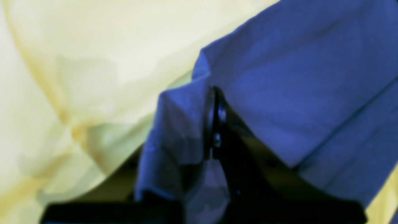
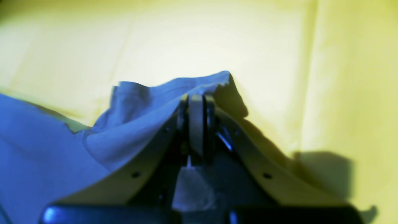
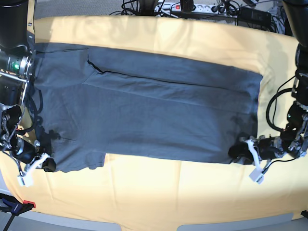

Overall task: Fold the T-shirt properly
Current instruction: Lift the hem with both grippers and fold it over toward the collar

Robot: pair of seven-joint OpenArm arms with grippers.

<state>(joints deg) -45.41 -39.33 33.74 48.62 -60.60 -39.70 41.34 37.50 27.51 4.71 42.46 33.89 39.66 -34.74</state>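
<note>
The T-shirt [image 3: 149,115] is spread across the yellow cloth [image 3: 159,192] with its near edge lifted off it, reaching from the left side of the table to the right, with its far edge already turned in along a long crease. Both pincers are pinching its near edge. The right gripper [image 2: 196,102] is sitting at the near left corner by the sleeve, jaws pressed together on a raised peak of grey fabric. The left gripper [image 1: 215,102] is holding the near right corner, jaws closed on a bunched fold.

The main risk, as I judge it, is that each grip is catching only a thin ridge of fabric. If the arms are lifting or pulling apart unevenly, one corner could be slipping free and the fold would be coming down crooked. In the right wrist view the yellow cloth is lying clear below the pinched peak, so the jaws are holding only the shirt. The near left sleeve [image 3: 72,159] is sticking out past the hem and could be folding under untidily.

Nothing is standing on the shirt itself. A power strip and cables [image 3: 192,7] are lying beyond the far edge, well apart. Loose wires [image 3: 272,108] are hanging around the right-hand arm and could be snagging.
</note>
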